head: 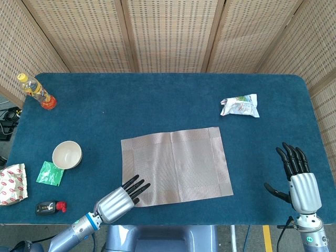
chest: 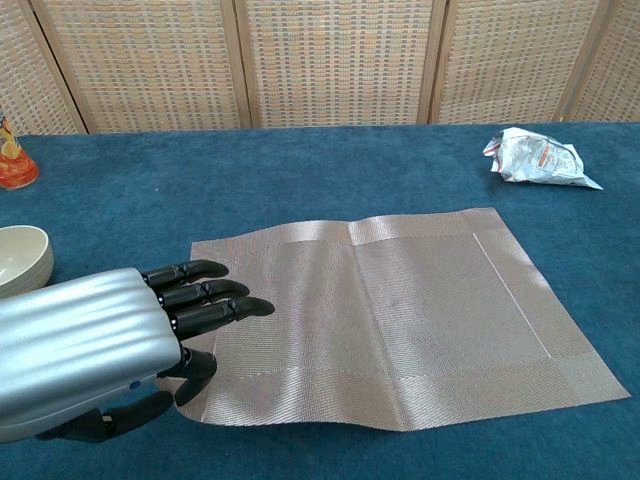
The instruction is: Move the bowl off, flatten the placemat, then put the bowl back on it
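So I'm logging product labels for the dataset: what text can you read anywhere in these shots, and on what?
None can be read.
Bottle: label too small.
White snack bag: print blurred in both views.
Green packet: print too small.
Red-and-white bag: pattern only, no words legible.
Placemat, bowl: no text.

Beige woven placemat (head: pixel 176 166) with paler border bands, cream bowl (head: pixel 66 154), dark blue table (head: pixel 157 100)
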Robot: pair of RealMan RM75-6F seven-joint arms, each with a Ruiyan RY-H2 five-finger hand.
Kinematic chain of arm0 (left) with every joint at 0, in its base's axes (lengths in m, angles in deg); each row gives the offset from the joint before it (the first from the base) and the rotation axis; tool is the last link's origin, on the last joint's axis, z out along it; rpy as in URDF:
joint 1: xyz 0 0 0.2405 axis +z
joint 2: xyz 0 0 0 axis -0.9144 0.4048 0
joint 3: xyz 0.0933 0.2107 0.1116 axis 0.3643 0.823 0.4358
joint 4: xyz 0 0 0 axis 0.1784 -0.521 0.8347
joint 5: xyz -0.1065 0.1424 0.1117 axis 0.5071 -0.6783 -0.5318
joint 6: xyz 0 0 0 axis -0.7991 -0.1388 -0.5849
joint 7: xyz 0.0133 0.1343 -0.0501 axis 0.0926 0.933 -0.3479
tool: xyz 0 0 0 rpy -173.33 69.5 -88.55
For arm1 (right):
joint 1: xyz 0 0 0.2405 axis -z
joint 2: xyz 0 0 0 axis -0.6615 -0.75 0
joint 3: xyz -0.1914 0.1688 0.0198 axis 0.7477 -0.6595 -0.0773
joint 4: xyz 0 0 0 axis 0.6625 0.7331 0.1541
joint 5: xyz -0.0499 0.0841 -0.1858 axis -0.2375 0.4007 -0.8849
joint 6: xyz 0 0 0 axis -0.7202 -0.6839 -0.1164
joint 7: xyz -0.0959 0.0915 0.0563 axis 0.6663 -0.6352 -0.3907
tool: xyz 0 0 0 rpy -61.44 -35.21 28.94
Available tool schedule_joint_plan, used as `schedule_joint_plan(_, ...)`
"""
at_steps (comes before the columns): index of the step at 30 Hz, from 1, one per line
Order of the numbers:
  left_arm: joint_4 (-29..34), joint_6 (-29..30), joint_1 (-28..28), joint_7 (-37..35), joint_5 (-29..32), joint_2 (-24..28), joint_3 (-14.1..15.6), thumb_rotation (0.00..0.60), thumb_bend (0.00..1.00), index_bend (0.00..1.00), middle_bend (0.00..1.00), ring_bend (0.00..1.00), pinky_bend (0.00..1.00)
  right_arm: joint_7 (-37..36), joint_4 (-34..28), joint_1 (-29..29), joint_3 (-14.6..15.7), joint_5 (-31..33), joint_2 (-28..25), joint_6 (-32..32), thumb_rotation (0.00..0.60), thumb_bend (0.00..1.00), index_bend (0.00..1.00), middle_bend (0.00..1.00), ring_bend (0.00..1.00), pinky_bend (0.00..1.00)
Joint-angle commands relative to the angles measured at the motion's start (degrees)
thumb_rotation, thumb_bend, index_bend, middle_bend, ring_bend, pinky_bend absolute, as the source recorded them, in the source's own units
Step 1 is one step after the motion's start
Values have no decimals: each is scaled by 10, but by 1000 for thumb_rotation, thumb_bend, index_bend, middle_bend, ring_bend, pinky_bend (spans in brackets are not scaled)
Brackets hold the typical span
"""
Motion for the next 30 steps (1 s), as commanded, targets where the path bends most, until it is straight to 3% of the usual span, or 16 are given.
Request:
schedule_joint_plan(1,1,-4,3,5,-4,5,1,600,538,526,0,0,0,-1,-1,0,0,0,-1,0,600,143,2,0,0,0)
schedule_joint_plan(16,-9,-2,23,-4,-19,38,-1,600,534,513,0,0,0,8,-3,-1,6,-6,2,10,600,143,2,0,0,0)
schedule_joint_plan(18,-11,0,25,-3,-24,41,-2,600,504,464,0,0,0,10,-3,-1,7,-8,3,10,600,143,2,0,0,0)
schedule_joint_plan(24,-9,8,34,-8,-31,53,-7,600,261,175,0,0,0,14,-4,-1,8,-9,4,11,600,143,2,0,0,0)
schedule_joint_plan(30,-2,37,48,-24,-51,71,-8,600,240,142,0,0,0,13,-6,-1,9,-12,2,10,600,143,2,0,0,0)
